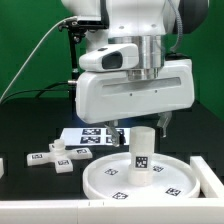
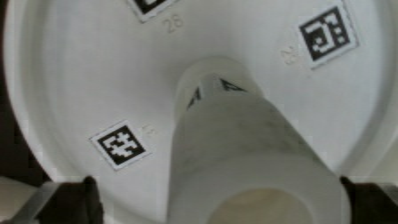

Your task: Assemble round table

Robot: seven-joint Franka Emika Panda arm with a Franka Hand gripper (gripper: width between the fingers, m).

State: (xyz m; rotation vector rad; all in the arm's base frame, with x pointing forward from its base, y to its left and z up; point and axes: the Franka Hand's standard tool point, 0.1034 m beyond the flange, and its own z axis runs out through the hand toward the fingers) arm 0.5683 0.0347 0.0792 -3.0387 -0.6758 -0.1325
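The round disc (image 1: 110, 182) lies flat on the black table at the front, tags facing up. The short thick leg (image 1: 143, 152) stands upright at its centre. My gripper (image 1: 140, 127) hangs right above the leg's top, a finger on either side. In the wrist view the leg (image 2: 240, 130) rises from the disc (image 2: 89, 70) towards the camera. Its top sits between my fingers (image 2: 75, 203), and the gripper (image 2: 219, 204) is open with gaps to the leg. The cross-shaped foot (image 1: 57, 158) lies on the table at the exterior view's left.
The marker board (image 1: 88, 135) lies flat behind the disc. A white rail (image 1: 40, 207) runs along the table's front edge, and a white block (image 1: 211, 175) stands to the exterior view's right of the disc. A green backdrop stands behind.
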